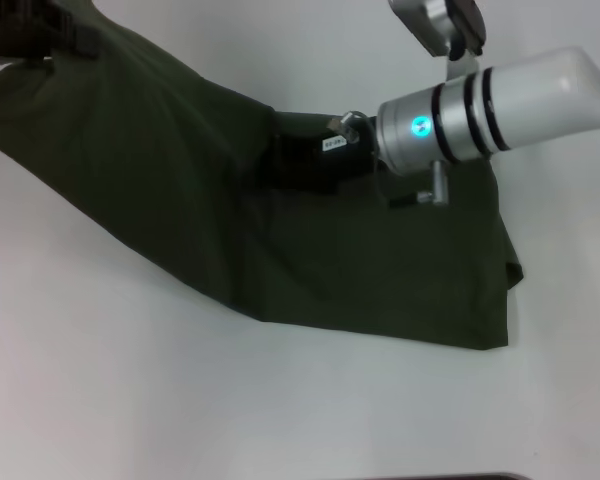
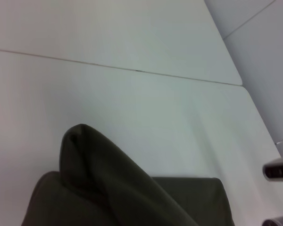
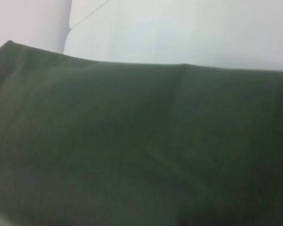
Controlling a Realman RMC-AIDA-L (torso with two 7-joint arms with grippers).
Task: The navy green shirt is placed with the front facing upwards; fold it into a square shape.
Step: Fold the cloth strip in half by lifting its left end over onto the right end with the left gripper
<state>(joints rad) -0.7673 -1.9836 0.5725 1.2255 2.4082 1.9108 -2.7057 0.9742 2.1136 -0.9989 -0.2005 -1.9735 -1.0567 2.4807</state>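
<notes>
Navy green shirt (image 1: 280, 250) lies stretched across your white counter (image 1: 130, 400), its far-left corner lifted by the left end effector (image 1: 20, 45). Your right end effector (image 1: 300, 160) reaches in level, low over the middle; neither grip's opening shows.

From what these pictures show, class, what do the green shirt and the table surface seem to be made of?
The navy green shirt: soft matte woven or knit cloth, likely cotton; it drapes and creases. The table: smooth white hard surface, perhaps laminate, with a thin seam in the left wrist view.
</notes>
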